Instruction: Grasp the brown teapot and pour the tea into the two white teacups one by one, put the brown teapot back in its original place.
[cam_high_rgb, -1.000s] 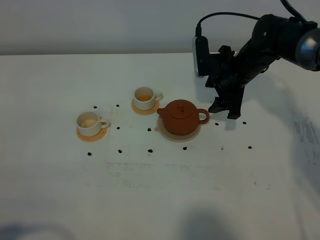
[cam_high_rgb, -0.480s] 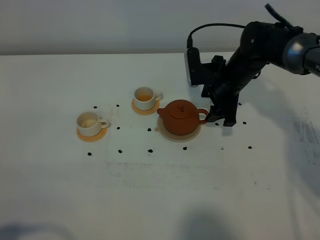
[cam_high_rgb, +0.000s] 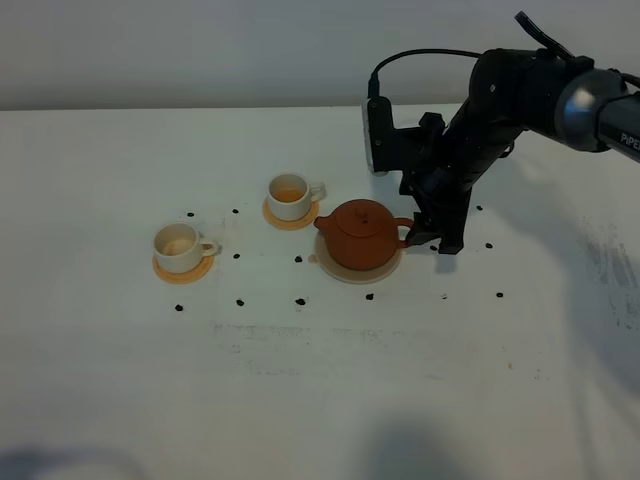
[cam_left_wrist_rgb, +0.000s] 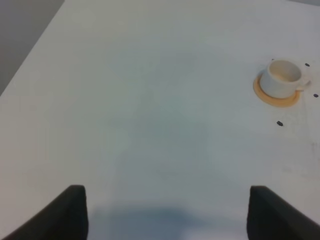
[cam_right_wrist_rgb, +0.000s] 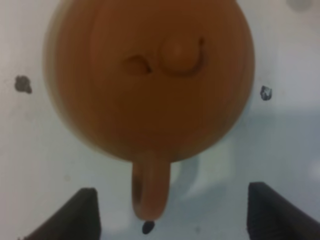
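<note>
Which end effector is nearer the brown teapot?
Right. Right end effector open astride the brown teapot's handle; left end effector far off, seeing a white teacup.

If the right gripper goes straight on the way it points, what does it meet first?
The right gripper, open, would likely meet the loop handle of the brown teapot first; how far off is unclear.

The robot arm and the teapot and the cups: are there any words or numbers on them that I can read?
"PIPE": white letters on the right arm, cut off by the edge of the high view, so the word may go on.
Brown teapot: no words or numbers show.
White teacups: no words or numbers show.
Black specks on the table: only dots, not writing.
</note>
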